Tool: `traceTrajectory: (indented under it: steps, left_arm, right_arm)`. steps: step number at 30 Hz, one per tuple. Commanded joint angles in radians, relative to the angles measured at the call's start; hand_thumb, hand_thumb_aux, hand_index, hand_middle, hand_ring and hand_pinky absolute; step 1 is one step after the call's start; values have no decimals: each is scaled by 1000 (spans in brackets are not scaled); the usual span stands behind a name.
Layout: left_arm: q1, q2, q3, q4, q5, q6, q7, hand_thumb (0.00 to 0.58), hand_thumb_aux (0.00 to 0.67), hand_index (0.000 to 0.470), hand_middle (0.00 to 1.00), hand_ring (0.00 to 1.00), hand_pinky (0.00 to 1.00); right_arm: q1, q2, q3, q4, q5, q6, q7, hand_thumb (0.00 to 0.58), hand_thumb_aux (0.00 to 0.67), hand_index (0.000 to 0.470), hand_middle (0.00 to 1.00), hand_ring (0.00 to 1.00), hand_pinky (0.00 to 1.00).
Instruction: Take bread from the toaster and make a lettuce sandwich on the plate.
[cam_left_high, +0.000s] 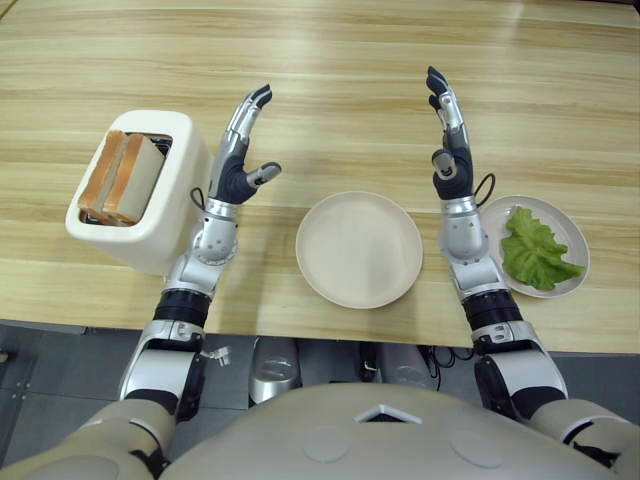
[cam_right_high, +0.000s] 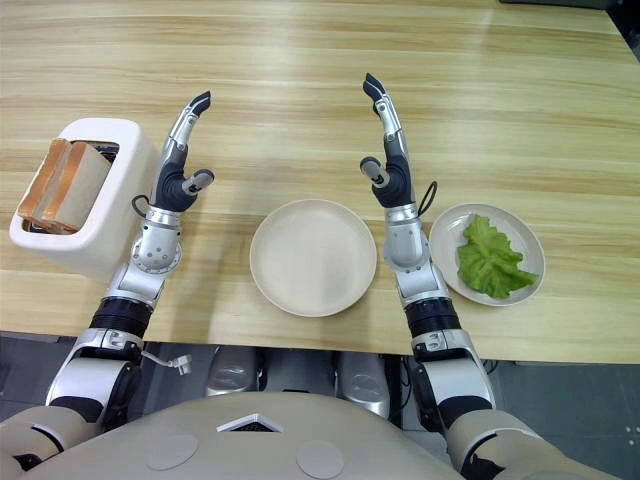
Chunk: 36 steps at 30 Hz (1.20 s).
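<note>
A cream toaster (cam_left_high: 150, 215) stands at the table's left with two bread slices (cam_left_high: 120, 178) sticking up from its slots. Just right of it my left hand (cam_left_high: 240, 150) is held upright, open and holding nothing. An empty cream plate (cam_left_high: 360, 248) lies in the middle near the front edge. My right hand (cam_left_high: 450, 140) stands upright right of that plate, open and holding nothing. A green lettuce leaf (cam_left_high: 535, 250) rests on a smaller plate (cam_left_high: 575, 235) at the right, beside my right forearm.
The wooden table (cam_left_high: 340, 60) stretches wide beyond both hands. Its front edge (cam_left_high: 300, 335) runs just below the plates and the toaster.
</note>
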Motion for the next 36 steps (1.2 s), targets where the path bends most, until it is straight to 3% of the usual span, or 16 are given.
traceTrajectory:
  steps: [1, 14, 18, 21, 24, 27, 31, 36]
  left_arm:
    - [21, 7, 10, -22, -9, 17, -6, 0, 0, 0, 0, 0, 0]
    - [38, 12, 25, -52, -3, 35, -8, 0, 0, 0, 0, 0, 0]
    - [62, 22, 21, -230, 62, 48, -15, 0, 0, 0, 0, 0, 0]
    - [109, 57, 39, -530, -10, 152, -151, 0, 0, 0, 0, 0, 0]
    - [119, 150, 101, -734, -186, 372, -332, 0, 0, 0, 0, 0, 0]
    - [133, 300, 242, -832, -189, 566, -455, 0, 0, 0, 0, 0, 0]
    - [169, 474, 462, -783, -254, 744, -561, 0, 0, 0, 0, 0, 0]
    - [284, 572, 526, -657, -169, 816, -589, 0, 0, 0, 0, 0, 0]
  right_arm:
    - [2, 7, -8, -6, 14, 22, 20, 0, 0, 0, 0, 0, 0]
    - [-14, 17, -13, 9, 3, 41, 31, 0, 0, 0, 0, 0, 0]
    - [-5, 13, -25, 2, -10, 48, 10, 0, 0, 0, 0, 0, 0]
    - [-9, 12, -30, 10, -18, 47, 2, 0, 0, 0, 0, 0, 0]
    - [-12, 10, -34, 17, -21, 46, -5, 0, 0, 0, 0, 0, 0]
    - [-12, 8, -34, 23, -27, 50, -10, 0, 0, 0, 0, 0, 0]
    - [3, 4, -39, 5, -35, 52, -22, 0, 0, 0, 0, 0, 0]
    - [18, -5, -29, -17, -103, 53, -59, 0, 0, 0, 0, 0, 0]
